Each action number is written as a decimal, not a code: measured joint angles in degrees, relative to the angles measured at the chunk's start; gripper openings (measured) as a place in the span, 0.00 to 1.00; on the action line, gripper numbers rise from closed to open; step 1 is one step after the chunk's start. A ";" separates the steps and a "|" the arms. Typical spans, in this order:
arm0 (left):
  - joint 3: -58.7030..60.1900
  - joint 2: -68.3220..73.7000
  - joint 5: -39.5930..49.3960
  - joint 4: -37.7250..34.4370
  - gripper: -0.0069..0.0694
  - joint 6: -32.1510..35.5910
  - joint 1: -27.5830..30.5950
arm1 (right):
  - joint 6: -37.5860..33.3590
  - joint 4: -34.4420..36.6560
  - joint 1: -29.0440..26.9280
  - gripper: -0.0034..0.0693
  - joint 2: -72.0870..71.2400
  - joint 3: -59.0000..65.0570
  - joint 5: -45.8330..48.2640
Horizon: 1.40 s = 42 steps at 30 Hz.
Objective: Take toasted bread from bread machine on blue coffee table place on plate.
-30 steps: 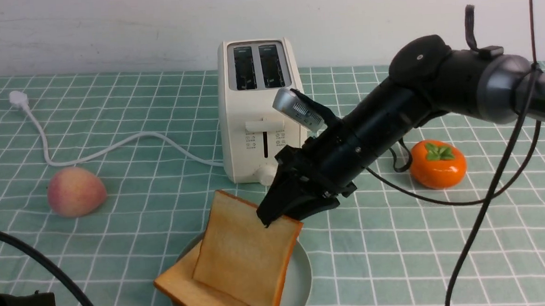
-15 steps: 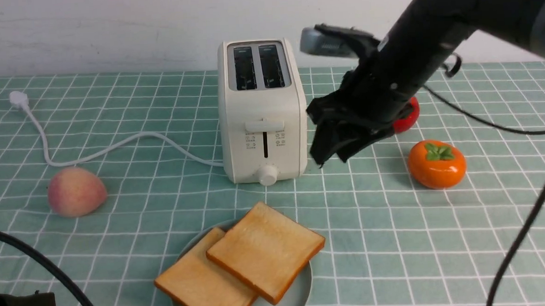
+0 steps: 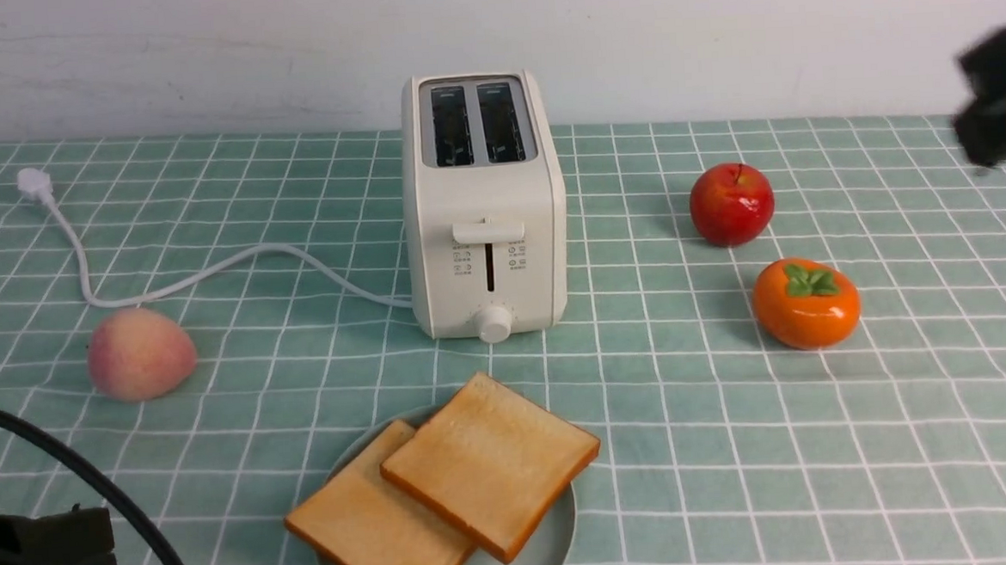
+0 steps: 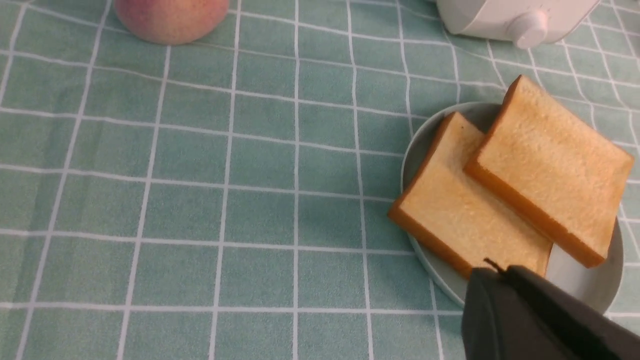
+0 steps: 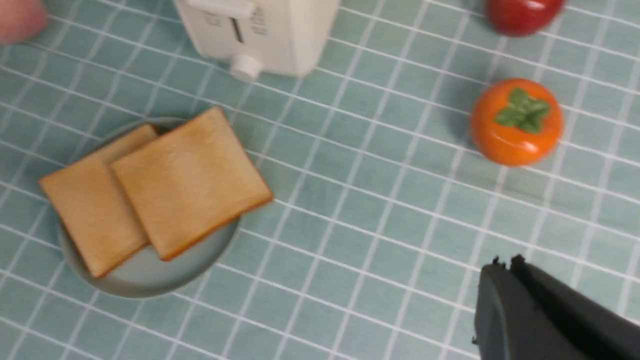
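The right pincer (image 5: pixel 505 260) hangs high above the desk (image 3: pixel 701 444) at the far right, blurred in the front view. Its dark fingers (image 5: pixel 530 310) lie together with no gap and nothing between them. The left pincer (image 4: pixel 495 267) looks closed and empty as well, low at the near left, its tips well left of the plate (image 3: pixel 558 521).

On this round, pale blue-green plate lie both slices of toast. The upper slice (image 3: pixel 491 460) rests flat across one edge of the lower slice (image 3: pixel 369 526), and both overhang the rim.

Just behind the plate stands the cream toaster (image 3: pixel 483 206), both slots dark and empty. Its white cord (image 3: pixel 210 272) trails left to a plug (image 3: pixel 33 182) lying on the cloth. A peach (image 3: pixel 141 353) sits to the left; a red apple (image 3: pixel 731 203) and an orange persimmon (image 3: pixel 805 301) sit to the right, close together.

The desk is covered in teal cloth with a white grid, and a plain white wall (image 3: pixel 198 49) runs behind it.
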 joint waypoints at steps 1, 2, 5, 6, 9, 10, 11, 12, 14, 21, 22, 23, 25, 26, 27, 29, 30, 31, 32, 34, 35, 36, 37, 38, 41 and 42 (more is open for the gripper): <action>0.00 0.00 -0.69 0.00 0.07 0.00 0.00 | 1.23 -2.03 0.00 0.04 -5.39 4.24 -2.00; 0.00 0.00 -0.80 0.00 0.07 0.00 0.00 | 1.65 -2.64 0.00 0.04 -6.18 5.74 -3.04; 0.00 0.00 -2.00 0.00 0.07 0.00 0.00 | 5.71 -7.12 0.00 0.04 -21.82 21.19 -14.73; 0.00 0.00 -2.06 0.00 0.07 0.00 0.00 | 7.05 -8.06 0.00 0.04 -26.48 26.00 -18.91; 0.00 0.00 -2.12 0.00 0.07 0.00 0.00 | 11.23 -10.68 0.00 0.05 -41.15 40.04 -33.78; 0.00 0.00 -2.12 0.00 0.07 0.00 0.00 | 12.31 -11.32 0.00 0.05 -45.05 44.02 -38.09; 0.00 0.00 -2.12 0.00 0.07 0.00 0.00 | 12.88 -11.51 0.00 0.05 -46.01 45.94 -39.18; 0.00 0.00 -2.24 0.00 0.07 0.00 0.00 | 14.90 -12.63 0.00 0.05 -52.45 52.22 -46.97; 0.00 0.00 -2.39 0.00 0.07 0.00 0.00 | 17.64 -13.95 0.00 0.05 -60.18 58.66 -52.81; 0.00 0.00 -2.53 0.00 0.07 0.00 0.00 | 21.55 -18.72 0.00 0.07 -67.32 66.10 -56.81; 0.00 0.00 -2.68 0.00 0.07 0.00 0.00 | 21.75 -19.03 0.00 0.08 -67.32 66.10 -57.50; 0.00 0.00 -3.12 0.00 0.07 0.00 0.00 | 21.80 -19.44 0.00 0.09 -67.32 66.10 -58.26; 0.00 0.00 -3.55 0.00 0.07 0.00 0.00 | 21.82 -19.51 0.00 0.10 -67.32 66.10 -58.31; 0.00 0.00 -3.63 0.00 0.07 0.00 0.00 | 21.87 -19.51 0.00 0.10 -67.32 66.10 -58.31; 0.00 0.00 -3.68 0.00 0.07 0.00 0.00 | 21.93 -19.51 0.00 0.11 -67.32 66.10 -58.33; 0.00 0.00 -3.73 0.00 0.07 0.00 0.00 | 21.96 -19.51 0.00 0.11 -67.32 66.10 -58.33; 0.00 0.00 -3.70 0.00 0.07 0.00 0.00 | 21.96 -19.51 0.00 0.12 -67.32 66.10 -58.38; 0.00 0.00 -3.70 0.00 0.07 0.00 0.00 | 21.96 -19.51 0.00 0.12 -67.32 66.10 -58.38; 0.00 0.00 -3.70 0.00 0.07 0.00 0.00 | 21.96 -19.51 0.00 0.12 -67.32 66.10 -58.38; 0.03 0.00 -3.70 0.00 0.07 0.00 0.00 | 21.96 -19.64 0.00 0.12 -67.32 66.10 -58.38; 0.11 0.00 -3.75 0.00 0.07 0.00 0.00 | 21.96 -19.64 0.00 0.13 -67.32 66.10 -58.38; 0.11 0.00 -3.75 0.00 0.07 0.00 0.00 | 21.96 -19.64 0.00 0.13 -67.32 66.10 -58.38; 0.17 0.00 -3.75 0.00 0.07 0.00 0.00 | 21.96 -19.64 0.00 0.13 -67.32 66.10 -58.43; 0.17 0.00 -3.75 0.00 0.07 0.00 0.00 | 21.96 -19.64 0.00 0.13 -67.32 66.10 -58.43; 0.21 0.00 -3.81 0.00 0.07 0.00 0.00 | 21.96 -19.64 0.00 0.14 -67.32 66.10 -58.43; 0.44 0.00 -3.81 0.00 0.07 0.00 0.00 | 21.96 -19.64 0.00 0.14 -67.32 66.10 -58.40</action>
